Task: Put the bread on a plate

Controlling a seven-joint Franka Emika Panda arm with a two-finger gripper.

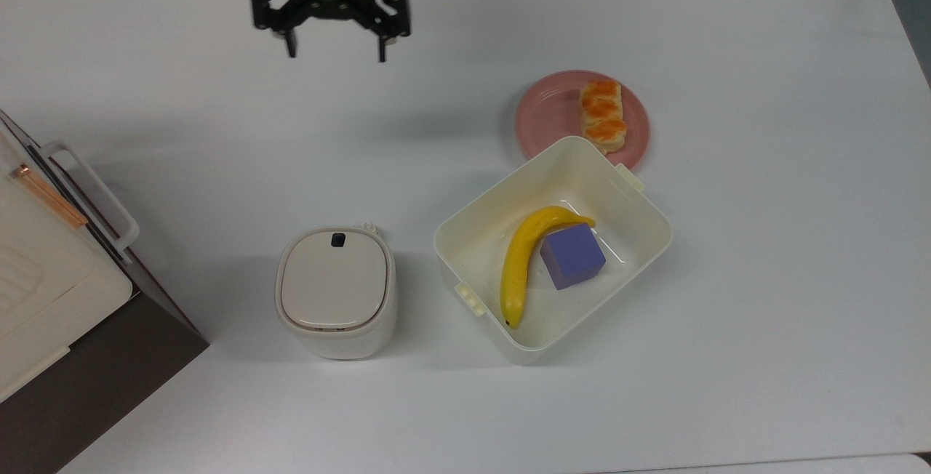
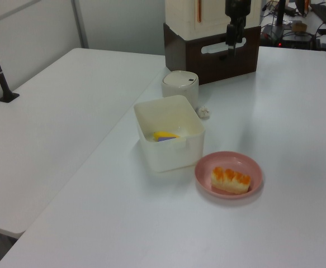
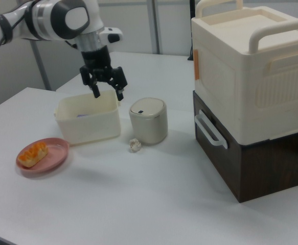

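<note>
In the top view you see the bread (image 1: 603, 115) lying on the pink plate (image 1: 545, 118), toward the plate's right side, its lower end near the rim of the cream tub (image 1: 465, 219). The tub holds a banana (image 1: 522, 262) and a purple block (image 1: 572, 256). Your gripper (image 1: 336, 52) hangs over bare table (image 1: 764, 241) at the top view's upper left, well apart from the plate, fingers spread wide and holding nothing. A lidded white container (image 1: 335, 291) stands to the left of the tub.

In the left view you find the bread (image 2: 230, 180) resting across the plate (image 2: 207, 173), just beside the tub (image 2: 171, 151).

In the right view your gripper (image 3: 107, 93) only lines up with the tub (image 3: 87, 122), high over bare table, fingers wide apart and empty, while the bread (image 3: 31, 153) sits on the plate (image 3: 54, 155) at the right view's lower left. A stacked cream and brown box (image 3: 251, 92) stands at the right view's right.
</note>
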